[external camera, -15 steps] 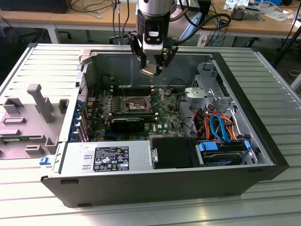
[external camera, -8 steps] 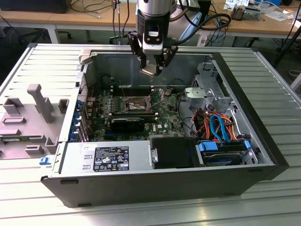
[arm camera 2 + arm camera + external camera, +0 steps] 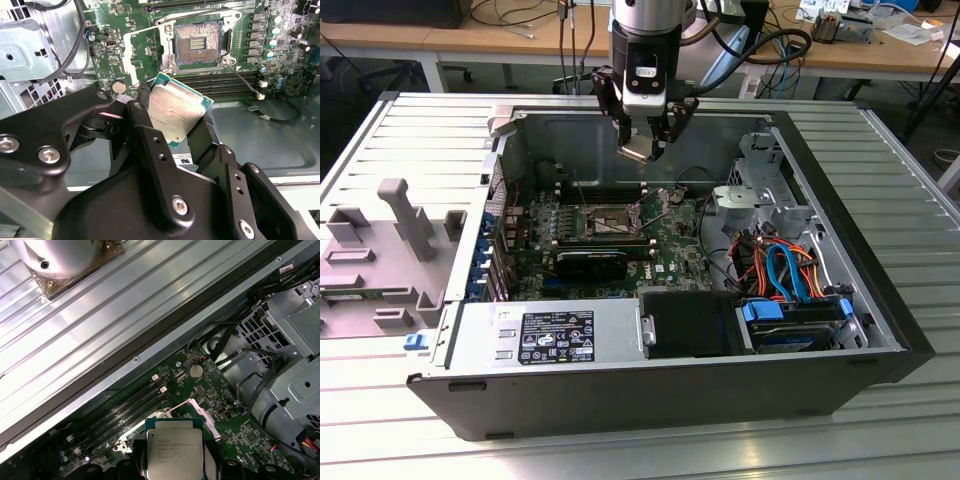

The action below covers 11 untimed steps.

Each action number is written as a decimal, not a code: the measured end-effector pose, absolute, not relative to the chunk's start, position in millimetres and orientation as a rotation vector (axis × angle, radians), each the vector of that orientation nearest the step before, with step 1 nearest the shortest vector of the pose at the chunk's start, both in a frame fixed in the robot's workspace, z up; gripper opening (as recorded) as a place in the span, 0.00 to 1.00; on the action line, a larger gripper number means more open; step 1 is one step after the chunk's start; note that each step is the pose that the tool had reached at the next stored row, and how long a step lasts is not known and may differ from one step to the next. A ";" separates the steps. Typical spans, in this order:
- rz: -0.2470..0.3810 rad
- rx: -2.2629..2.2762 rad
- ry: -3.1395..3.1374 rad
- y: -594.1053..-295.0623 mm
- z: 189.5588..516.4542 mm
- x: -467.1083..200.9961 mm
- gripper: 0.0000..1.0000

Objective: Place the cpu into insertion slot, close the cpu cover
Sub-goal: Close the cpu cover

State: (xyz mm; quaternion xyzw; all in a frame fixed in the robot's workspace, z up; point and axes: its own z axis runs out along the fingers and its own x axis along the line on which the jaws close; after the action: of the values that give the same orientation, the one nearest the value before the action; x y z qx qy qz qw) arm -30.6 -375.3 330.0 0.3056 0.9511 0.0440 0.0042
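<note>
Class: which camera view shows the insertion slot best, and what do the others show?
The second wrist view: the insertion slot lies uncovered, its contact field plainly visible. The exterior view shows the slot from afar, inside the case. In the first wrist view the held cpu hides most of it.

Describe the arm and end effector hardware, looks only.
Silvery cylindrical arm wrist with grey and black cables looping beside it. The end effector is matte black with a pale front panel; its angular linkage fingers carry silver screws.
</note>
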 end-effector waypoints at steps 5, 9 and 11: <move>0.138 0.963 2.978 -375.3 330.0 -30.6 0.55; 0.138 0.968 2.977 -375.3 330.0 -30.6 0.55; 0.138 0.970 2.976 -375.3 330.0 -30.6 0.55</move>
State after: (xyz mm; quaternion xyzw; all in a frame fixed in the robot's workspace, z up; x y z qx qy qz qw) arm -30.6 -375.3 330.0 0.3097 0.9498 0.0439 0.0044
